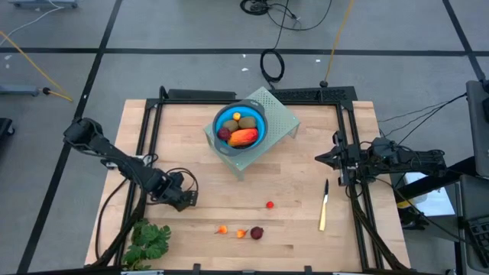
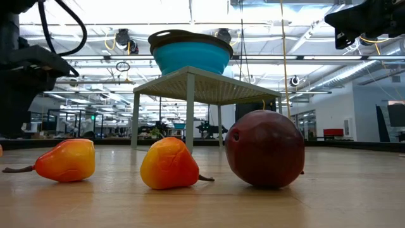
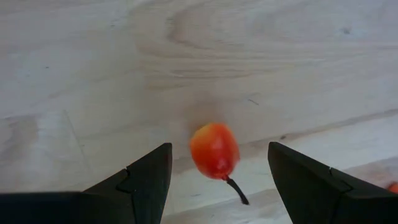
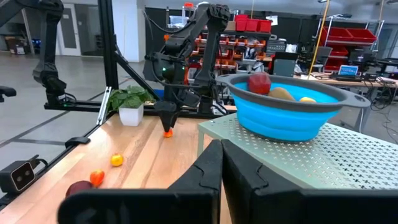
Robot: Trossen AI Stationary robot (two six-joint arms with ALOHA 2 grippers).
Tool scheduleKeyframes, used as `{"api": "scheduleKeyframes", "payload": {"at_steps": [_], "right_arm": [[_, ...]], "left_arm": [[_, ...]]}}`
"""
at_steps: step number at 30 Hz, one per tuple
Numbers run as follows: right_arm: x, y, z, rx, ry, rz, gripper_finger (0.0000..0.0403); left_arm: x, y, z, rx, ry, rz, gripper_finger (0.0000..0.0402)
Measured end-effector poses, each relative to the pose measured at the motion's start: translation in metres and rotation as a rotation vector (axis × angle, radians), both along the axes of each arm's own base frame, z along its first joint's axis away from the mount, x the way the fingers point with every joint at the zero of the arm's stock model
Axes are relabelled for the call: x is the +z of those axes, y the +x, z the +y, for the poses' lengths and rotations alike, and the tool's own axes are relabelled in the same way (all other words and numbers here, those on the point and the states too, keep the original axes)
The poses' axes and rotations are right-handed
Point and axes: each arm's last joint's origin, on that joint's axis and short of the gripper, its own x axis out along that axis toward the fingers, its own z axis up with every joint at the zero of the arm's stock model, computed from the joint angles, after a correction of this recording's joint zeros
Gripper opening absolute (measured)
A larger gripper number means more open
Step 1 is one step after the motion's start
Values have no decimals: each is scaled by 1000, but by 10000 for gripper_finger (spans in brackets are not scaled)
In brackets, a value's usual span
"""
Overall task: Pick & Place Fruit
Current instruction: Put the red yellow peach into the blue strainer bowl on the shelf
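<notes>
Table: light wood, dark rail frame. Perforated pale-green stand at the far middle carries the blue bowl; high view shows the bowl's fruit: long orange-red piece, dark red ball, brown-green ovals, a small yellow one. Low view only sees bowl and stand from the side, contents hidden.

Left end effector: over the table's left part, well away from the stand, fingers spread wide, nothing between them in contact. Left wrist view shows a small red-orange fruit with a dark stem lying on the wood below, between the open fingers, not gripped.

Right end effector: at the right rail, fingers fully closed, empty; knife lies on the table near it, toward the front edge.

Loose fruit on the table front: dark red ball, two small orange pieces in a row, well apart from both end effectors; one tiny red piece between them. Low view shows that front row large. Green leafy bunch at the front-left corner.
</notes>
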Motion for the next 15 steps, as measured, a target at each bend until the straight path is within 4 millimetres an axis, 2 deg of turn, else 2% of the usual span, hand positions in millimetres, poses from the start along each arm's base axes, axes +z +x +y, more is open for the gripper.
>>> {"api": "scheduleKeyframes", "payload": {"at_steps": [4, 15], "right_arm": [[0, 0, 0, 0, -1, 0, 0], [1, 0, 0, -1, 1, -7, 0]], "left_arm": [[-6, -1, -2, 0, 8, 22, 266], [-23, 12, -10, -8, 12, 46, 266]]}}
